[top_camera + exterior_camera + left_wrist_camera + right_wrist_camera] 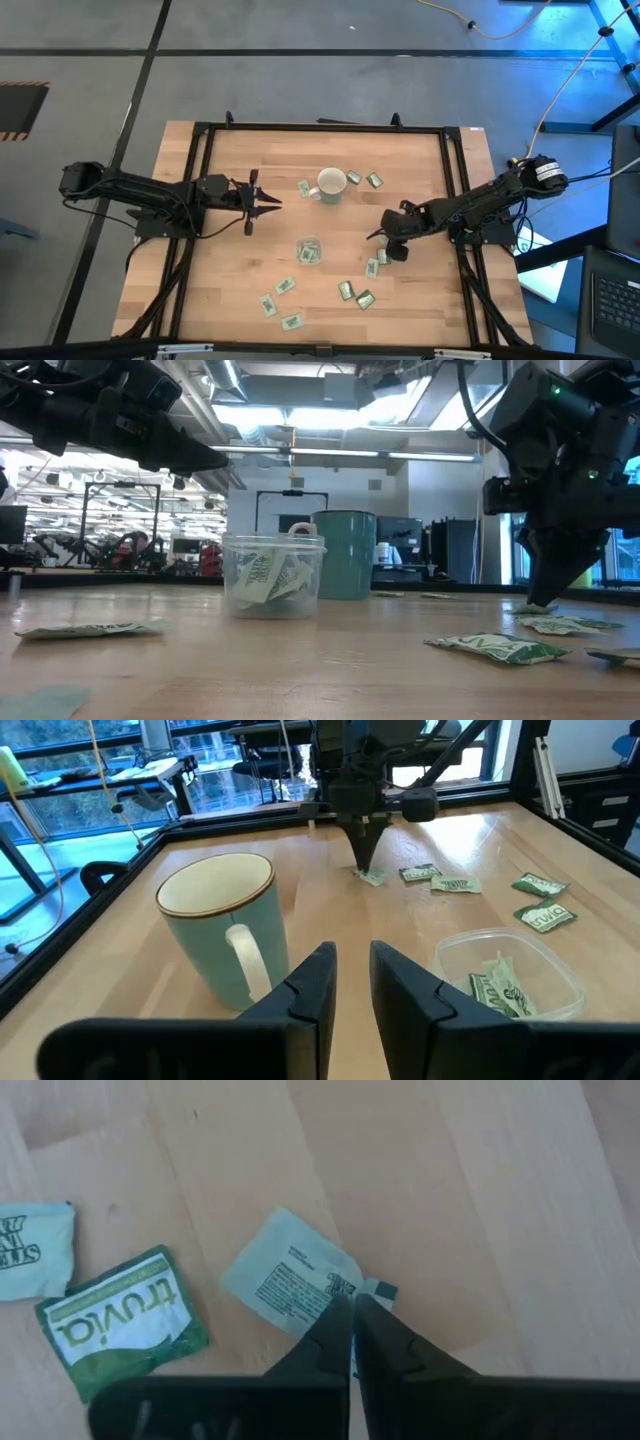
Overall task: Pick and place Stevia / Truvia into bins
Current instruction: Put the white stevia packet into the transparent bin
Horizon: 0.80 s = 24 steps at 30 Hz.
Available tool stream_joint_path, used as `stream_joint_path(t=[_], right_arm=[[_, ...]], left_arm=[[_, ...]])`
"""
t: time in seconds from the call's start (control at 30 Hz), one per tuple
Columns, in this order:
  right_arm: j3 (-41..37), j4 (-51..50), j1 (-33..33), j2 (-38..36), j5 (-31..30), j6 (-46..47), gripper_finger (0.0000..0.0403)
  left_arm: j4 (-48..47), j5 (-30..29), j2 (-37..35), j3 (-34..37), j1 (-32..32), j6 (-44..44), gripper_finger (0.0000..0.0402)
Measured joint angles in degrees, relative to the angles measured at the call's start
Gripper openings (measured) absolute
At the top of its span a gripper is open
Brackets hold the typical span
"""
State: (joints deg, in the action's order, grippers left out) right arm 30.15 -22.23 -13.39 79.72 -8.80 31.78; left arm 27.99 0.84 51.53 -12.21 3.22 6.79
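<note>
Two fingers of the right gripper (351, 1312) are nearly closed, seeming to be pinching a sachet (290, 1278) at middle right. A cup (309, 251) is sitting at center, a mug (331, 184) above it. The left gripper (272, 203) is hanging narrowly open.

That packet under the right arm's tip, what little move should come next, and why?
Probably a short lift straight up. The right end effector looks closed on the corner of a pale sachet that lies flat on the table, and the clear cup stands some way off, so the sachet must clear the wood first.
</note>
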Motion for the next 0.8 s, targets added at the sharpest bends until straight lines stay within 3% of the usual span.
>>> stream_joint_path(t=[0.3,0.47,0.8], right_arm=[[9.5,1.7,0.0,0.0,-0.3,-8.0,0.0002],[17.0,8.6,0.0,0.9,-0.5,-16.0,0.0002],[33.4,9.5,0.0,14.0,2.1,-35.5,0.0001]], left_arm=[[0.3,0.0,0.0,0.0,0.0,0.0,0.0059],[0.1,-0.5,0.0,0.0,0.0,0.0,0.0059],[-0.1,-1.3,0.0,0.0,0.0,0.0,0.0059]])
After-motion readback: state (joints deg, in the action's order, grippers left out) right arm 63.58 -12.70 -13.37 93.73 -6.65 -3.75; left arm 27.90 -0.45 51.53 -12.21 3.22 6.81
